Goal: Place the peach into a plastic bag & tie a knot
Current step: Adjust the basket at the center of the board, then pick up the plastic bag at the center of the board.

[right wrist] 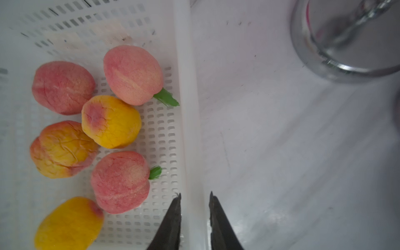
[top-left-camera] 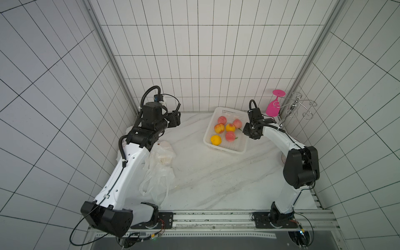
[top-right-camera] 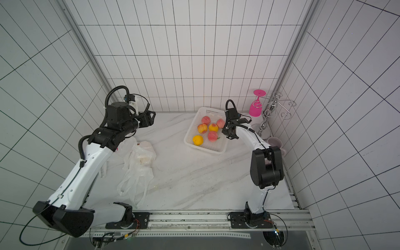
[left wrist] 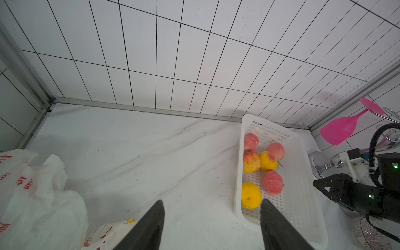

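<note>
Several pink and yellow peaches (top-left-camera: 230, 136) (right wrist: 120, 181) lie in a white perforated basket (top-left-camera: 225, 149) (left wrist: 303, 216) at the back right. My right gripper (top-left-camera: 246, 129) (right wrist: 194, 194) moves in the air above the basket's right wall; it holds no peach. A crumpled translucent plastic bag (top-left-camera: 158, 173) (top-right-camera: 136, 179) (left wrist: 43, 194) lies on the marble table beside my left arm. My left gripper (top-left-camera: 176, 119) (left wrist: 212, 207) hangs open over bare table between bag and basket, with nothing between its fingers.
A pink wine glass (top-left-camera: 273, 106) hangs upside down on a chrome rack (top-left-camera: 296, 108) in the back right corner. A pale mug (top-right-camera: 275, 142) stands behind my right arm. A printed bag (left wrist: 108, 231) lies under my left gripper. Tiled walls enclose three sides.
</note>
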Robot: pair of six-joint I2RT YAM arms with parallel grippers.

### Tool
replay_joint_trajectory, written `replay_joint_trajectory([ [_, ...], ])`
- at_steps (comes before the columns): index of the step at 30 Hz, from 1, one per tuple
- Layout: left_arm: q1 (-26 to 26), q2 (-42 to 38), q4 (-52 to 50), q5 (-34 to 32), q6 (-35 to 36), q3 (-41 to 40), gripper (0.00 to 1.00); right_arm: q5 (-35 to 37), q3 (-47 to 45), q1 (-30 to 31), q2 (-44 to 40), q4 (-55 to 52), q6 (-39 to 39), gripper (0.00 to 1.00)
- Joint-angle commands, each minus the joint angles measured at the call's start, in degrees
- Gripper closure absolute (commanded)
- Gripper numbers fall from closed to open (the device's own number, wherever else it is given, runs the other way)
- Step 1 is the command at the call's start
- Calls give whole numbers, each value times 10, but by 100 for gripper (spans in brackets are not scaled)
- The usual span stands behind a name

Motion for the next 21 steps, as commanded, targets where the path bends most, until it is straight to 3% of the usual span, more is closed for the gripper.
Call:
replay_joint_trajectory([
  [1,0,13,-44,-50,6,34,29,65,68,79,-61,-87,-59,47],
  [4,0,24,-53,-76,11,56,29,70,47,180,-101,-107,-63,36],
  [7,8,42,-67,-122,18,90,27,-47,4,280,-113,-66,-58,24],
  [10,33,70,-91,-147,23,142,27,-164,-59,370,-98,63,-40,5],
  [12,36,89,-107,-149,23,175,26,-210,-49,411,-55,113,-43,1],
  [15,26,88,-102,-131,18,186,26,-219,-17,455,12,164,-73,0],
  [21,15,77,-104,-124,21,190,25,-237,25,493,116,222,-99,1],
])
